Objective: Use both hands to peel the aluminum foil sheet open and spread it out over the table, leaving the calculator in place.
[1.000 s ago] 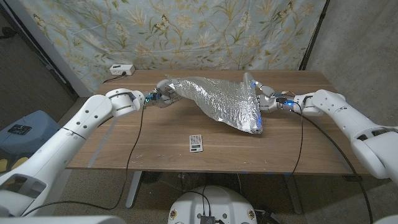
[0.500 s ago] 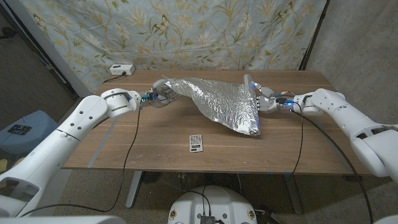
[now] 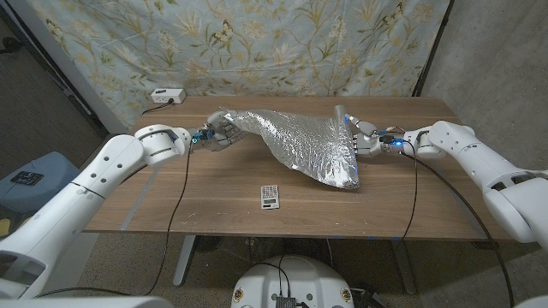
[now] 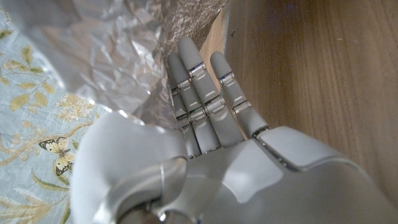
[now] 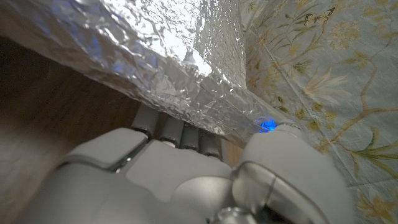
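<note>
The aluminum foil sheet is stretched above the table, behind the calculator. The left hand grips the sheet's left corner. The right hand grips its right edge, fingers tucked under the foil.

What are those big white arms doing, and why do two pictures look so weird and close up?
That is a robot with two arms, each ending in a hand like ours. The wide picture comes from a camera on its head, looking down at a wooden table. The two close pictures come from cameras on its wrists, so you see the palms of its own hands. The left hand and the right hand each hold one end of a crinkly sheet of foil, stretched between them. A small calculator lies on the table nearer the robot, untouched. A white box sits at the far corner.
</note>
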`<state>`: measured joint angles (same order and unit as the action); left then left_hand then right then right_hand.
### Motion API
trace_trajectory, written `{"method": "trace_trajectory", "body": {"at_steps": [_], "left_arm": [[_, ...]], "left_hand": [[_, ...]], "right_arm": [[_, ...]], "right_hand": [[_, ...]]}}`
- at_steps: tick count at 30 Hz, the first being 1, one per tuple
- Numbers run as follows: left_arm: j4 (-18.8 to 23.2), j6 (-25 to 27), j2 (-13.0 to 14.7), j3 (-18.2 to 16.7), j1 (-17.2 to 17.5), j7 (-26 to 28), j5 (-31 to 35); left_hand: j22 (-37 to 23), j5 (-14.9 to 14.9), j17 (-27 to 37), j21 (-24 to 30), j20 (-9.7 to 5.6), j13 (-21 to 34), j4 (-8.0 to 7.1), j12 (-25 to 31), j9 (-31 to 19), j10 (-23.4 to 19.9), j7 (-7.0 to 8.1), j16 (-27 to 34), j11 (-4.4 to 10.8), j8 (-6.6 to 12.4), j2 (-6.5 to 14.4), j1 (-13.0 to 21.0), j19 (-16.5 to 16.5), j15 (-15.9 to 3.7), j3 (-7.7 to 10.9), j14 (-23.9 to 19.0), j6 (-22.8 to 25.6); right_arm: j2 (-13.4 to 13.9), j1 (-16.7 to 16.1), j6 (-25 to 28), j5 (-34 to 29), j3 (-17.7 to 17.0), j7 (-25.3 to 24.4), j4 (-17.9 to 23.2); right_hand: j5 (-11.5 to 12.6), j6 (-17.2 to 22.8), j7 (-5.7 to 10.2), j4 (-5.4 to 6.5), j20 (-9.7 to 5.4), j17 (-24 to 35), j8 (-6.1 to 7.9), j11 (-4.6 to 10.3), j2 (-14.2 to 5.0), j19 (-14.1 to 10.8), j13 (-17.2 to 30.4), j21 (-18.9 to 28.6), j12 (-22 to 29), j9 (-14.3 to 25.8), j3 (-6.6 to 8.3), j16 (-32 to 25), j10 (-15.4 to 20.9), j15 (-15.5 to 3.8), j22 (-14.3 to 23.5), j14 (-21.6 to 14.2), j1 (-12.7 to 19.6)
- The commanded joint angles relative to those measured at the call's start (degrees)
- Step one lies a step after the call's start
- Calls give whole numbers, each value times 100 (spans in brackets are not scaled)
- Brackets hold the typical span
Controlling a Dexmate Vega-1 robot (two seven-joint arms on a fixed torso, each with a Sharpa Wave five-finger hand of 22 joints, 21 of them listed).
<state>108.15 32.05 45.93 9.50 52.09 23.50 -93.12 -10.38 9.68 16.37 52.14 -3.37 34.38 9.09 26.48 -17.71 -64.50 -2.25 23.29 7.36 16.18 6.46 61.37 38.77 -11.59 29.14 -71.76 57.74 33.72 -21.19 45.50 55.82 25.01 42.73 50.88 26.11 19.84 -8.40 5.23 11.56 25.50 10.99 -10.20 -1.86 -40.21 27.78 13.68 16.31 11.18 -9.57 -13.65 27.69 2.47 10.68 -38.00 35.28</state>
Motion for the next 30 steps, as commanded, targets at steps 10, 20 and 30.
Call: {"method": "trace_trajectory", "body": {"at_steps": [10, 20, 30], "left_arm": [[169, -137, 187, -189, 324, 150, -222], [99, -59, 317, -202, 299, -16, -249], [31, 72, 547, -237, 244, -242, -125]], "left_hand": [[-11, 0, 34, 50, -15, 35, -8, -6, -39, -40, -257, -11, 45, -24, 16, 61, -36, -51, -1, -7, 276], [-10, 1, 38, 65, -12, 32, -9, -18, -44, -35, -259, -27, 45, -30, 17, 62, -49, -49, 1, -1, 280], [-8, 2, 43, 85, -10, 31, -9, -36, -35, -15, -266, -39, 55, -50, 12, 60, -54, -46, 0, -1, 274]], "right_arm": [[-60, 132, 145, -124, 143, -7, -100], [-43, 75, 140, -89, 85, -87, 7], [-10, -45, 177, 15, 2, -268, 257]], "right_hand": [[17, -32, -61, 11, -1, 13, 25, -32, -65, -77, 13, -2, -13, 21, -58, -54, 5, -3, 1, -71, 20], [15, -37, -55, 23, -4, 10, 29, -36, -86, -93, 17, -11, -21, 21, -83, -51, 6, -2, 0, -68, 24], [13, -36, -54, 32, -11, 8, 34, -30, -107, -99, 21, -20, -29, 21, -101, -50, 2, -8, 0, -70, 31]]}}
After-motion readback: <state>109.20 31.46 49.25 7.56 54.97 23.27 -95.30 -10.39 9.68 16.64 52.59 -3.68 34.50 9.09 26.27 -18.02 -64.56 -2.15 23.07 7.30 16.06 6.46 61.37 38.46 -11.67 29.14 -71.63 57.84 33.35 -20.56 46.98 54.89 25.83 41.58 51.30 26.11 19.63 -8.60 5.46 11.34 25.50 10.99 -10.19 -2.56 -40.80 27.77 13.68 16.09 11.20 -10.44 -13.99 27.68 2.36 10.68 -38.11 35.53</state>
